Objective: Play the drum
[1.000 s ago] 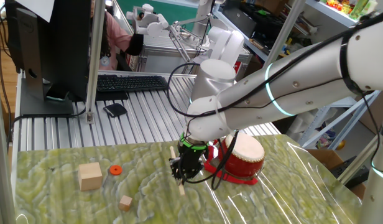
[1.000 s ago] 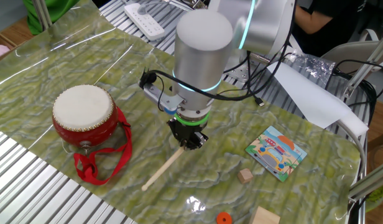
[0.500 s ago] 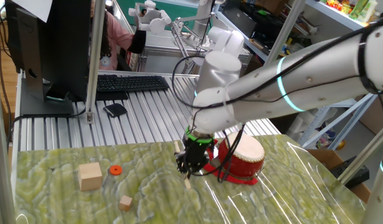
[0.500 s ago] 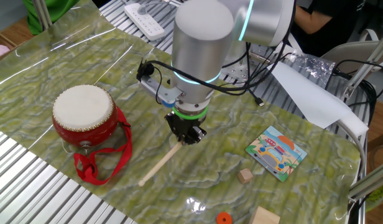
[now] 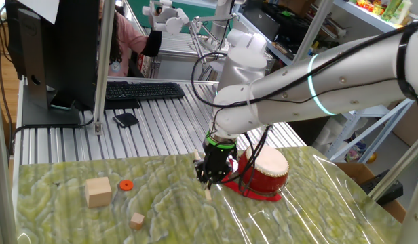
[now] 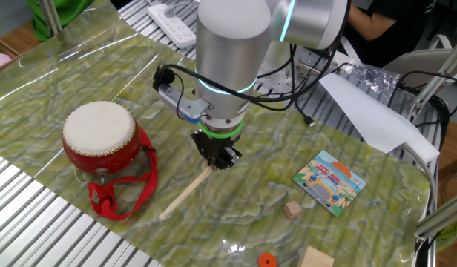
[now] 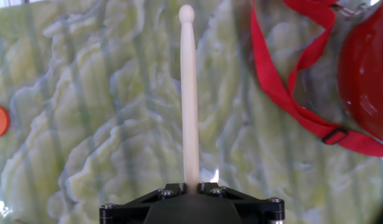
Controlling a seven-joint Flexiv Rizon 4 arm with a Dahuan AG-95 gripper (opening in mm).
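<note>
The gripper [image 6: 218, 158] is clamped partway along a thin wooden drumstick [image 6: 186, 193], its butt end sticking out behind the fingers; in the hand view the stick [image 7: 189, 99] runs straight away from the gripper, its long axis in line with the fingers and its rounded tip farthest out. In the other fixed view the stick slopes down and to the near left from the gripper, its free end low over the green marbled table [image 6: 80, 81]; whether the tip touches the surface cannot be told. The drum [image 6: 99, 139] stands upright on the table to the left of the gripper, well apart from the stick, cream skin facing up, red body below, and its red strap [image 6: 113, 194] looped on the table on the near side. In the hand view the strap [image 7: 285, 81] lies just right of the stick without touching it. To the right of the gripper lies a square picture card [image 6: 331, 181] with a cartoon drawing; no lettering on it can be read. Near it sit a small wooden cube [image 6: 291, 210], an orange disc [image 6: 267, 259] and a larger wooden block [image 6: 316, 258].
</note>
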